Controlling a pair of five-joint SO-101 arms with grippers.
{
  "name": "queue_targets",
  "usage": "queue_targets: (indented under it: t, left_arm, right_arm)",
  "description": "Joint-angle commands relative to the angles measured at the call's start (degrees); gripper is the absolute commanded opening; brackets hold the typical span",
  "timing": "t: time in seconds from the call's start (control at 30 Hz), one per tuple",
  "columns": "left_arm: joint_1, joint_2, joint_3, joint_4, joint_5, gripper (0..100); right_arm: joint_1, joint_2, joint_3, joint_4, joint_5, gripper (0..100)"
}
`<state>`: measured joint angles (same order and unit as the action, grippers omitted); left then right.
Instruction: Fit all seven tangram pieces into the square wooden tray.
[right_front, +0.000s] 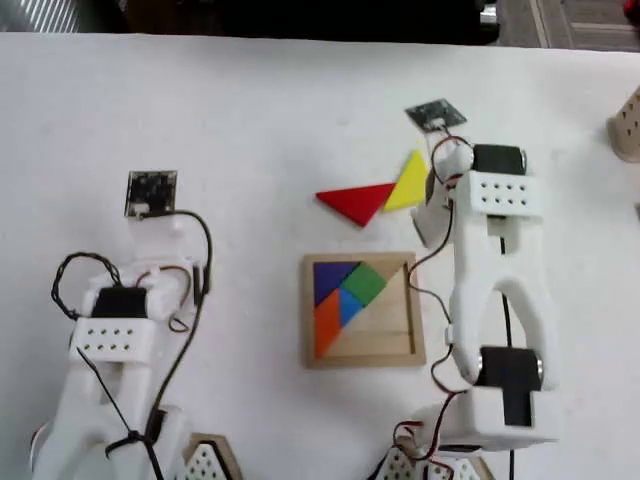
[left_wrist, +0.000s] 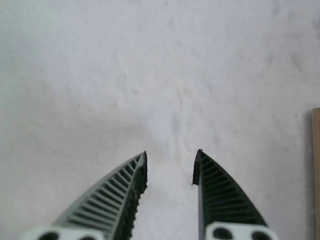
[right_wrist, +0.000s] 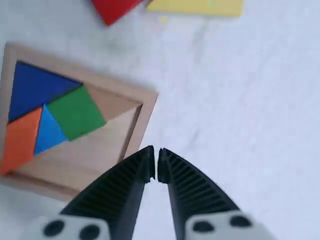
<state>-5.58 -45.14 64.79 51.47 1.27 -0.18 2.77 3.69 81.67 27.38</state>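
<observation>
I judge the step in hand to be fetching one of the two loose pieces. The yellow triangle (right_front: 408, 182) and the red triangle (right_front: 355, 203) lie tip to tip on the table (right_front: 250, 120), just beyond the far rim of the square wooden tray (right_front: 360, 360).

The tray already holds a dark blue triangle (right_front: 330, 280), a green square (right_front: 365, 285), an orange piece (right_front: 327, 325), a light blue triangle (right_front: 348, 305) and a plain wood-coloured triangle. They are packed toward one side, and the other half is bare wood.

My right gripper (right_wrist: 155, 162) hangs over the table just beside the tray's corner. Its jaws are pressed almost together with nothing between them. To do this well, I would spread them first, carry them out over the yellow triangle and come down square across two of its edges. The piece looks thin and flat, so I expect a skewed pinch would slide it into the red one.

My left gripper (left_wrist: 171, 165) is spread wide over bare table, pinching nothing.

I count all seven pieces. I cannot make out the orange piece's exact shape. A wooden strip (left_wrist: 316, 170) is cut off at the edge of the left wrist view, and I cannot say what it belongs to.
</observation>
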Motion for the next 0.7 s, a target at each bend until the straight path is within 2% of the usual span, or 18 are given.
queue_targets:
  t: [0.0, 0.2, 0.4, 0.5, 0.67]
  left_arm:
    - [-0.2, -2.1, -0.3, -1.6, 0.6, 17]
    - [-0.2, -2.1, -0.3, -1.6, 0.6, 17]
    - [-0.2, -2.1, -0.3, -1.6, 0.6, 17]
    - [-0.2, -2.1, -0.4, -1.6, 0.6, 17]
    - [-0.1, -2.1, -0.5, -1.6, 0.6, 17]
  right_arm:
    - [-0.7, 5.8, -5.3, -10.2, -3.5, 1.8]
    - [-5.1, 23.7, -19.7, -20.5, -14.5, 1.8]
    - [-8.2, 43.0, -39.2, -23.2, -24.4, 1.8]
    - [-7.3, 50.5, -48.4, -19.6, -25.1, 1.8]
    - [-5.5, 56.5, -64.0, -5.1, -25.0, 1.8]
